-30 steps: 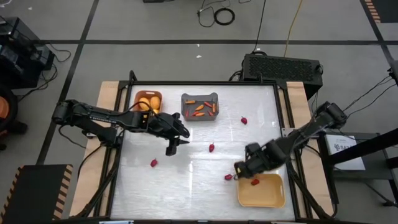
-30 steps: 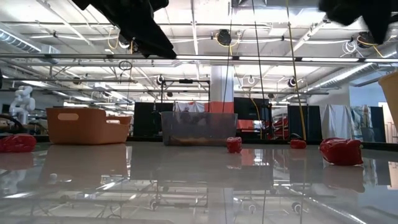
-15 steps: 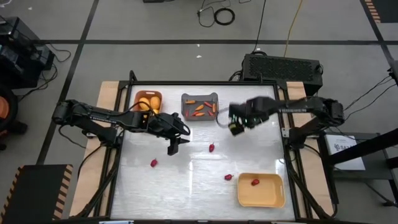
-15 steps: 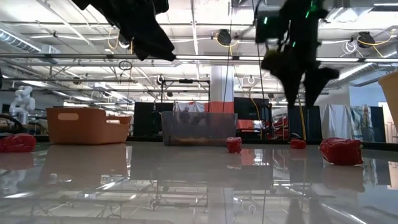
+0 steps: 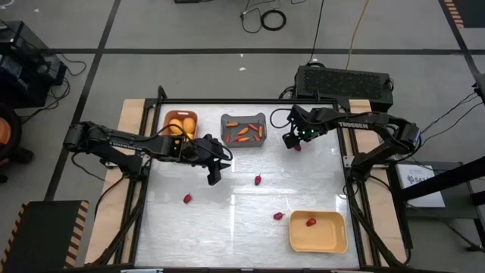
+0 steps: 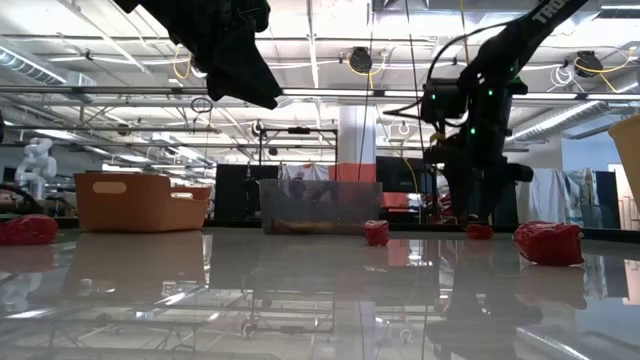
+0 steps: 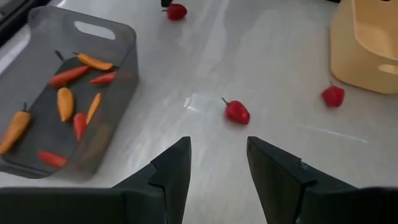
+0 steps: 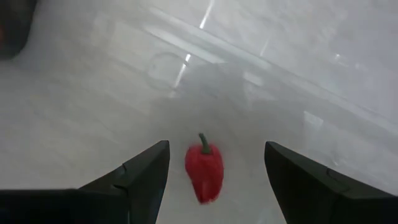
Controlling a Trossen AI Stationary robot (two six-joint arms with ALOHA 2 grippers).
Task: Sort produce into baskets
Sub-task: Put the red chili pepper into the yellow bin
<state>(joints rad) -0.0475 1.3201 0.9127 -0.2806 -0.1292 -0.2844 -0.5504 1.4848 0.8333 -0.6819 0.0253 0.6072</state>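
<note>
My right gripper (image 5: 291, 141) hangs open just above a small dark-red piece of produce (image 8: 204, 167) that lies on the table near the far edge; its fingers stand on either side without touching it. My left gripper (image 5: 214, 177) is open and empty above the table's left middle, near the dark grey basket (image 5: 243, 130), which holds slim orange-red peppers. The orange-brown basket (image 5: 180, 123) holds yellow-orange fruits. A single red piece (image 5: 310, 222) lies in the pale yellow basket (image 5: 318, 236). Loose red pieces lie on the table, one (image 5: 258, 180) at the middle, one (image 5: 187, 199) near left, one (image 5: 278, 216) near right.
The shiny white table has a dark frame (image 5: 250, 101) round its edge. A black box (image 5: 345, 82) stands just beyond the far edge, behind my right arm. Bare table lies between the scattered red pieces in the middle and along the near edge.
My right gripper has swung from beside the pale yellow basket at the near right across to the far edge, turned about, and come down over the red piece there. My left gripper has stayed in place and rolled its wrist.
</note>
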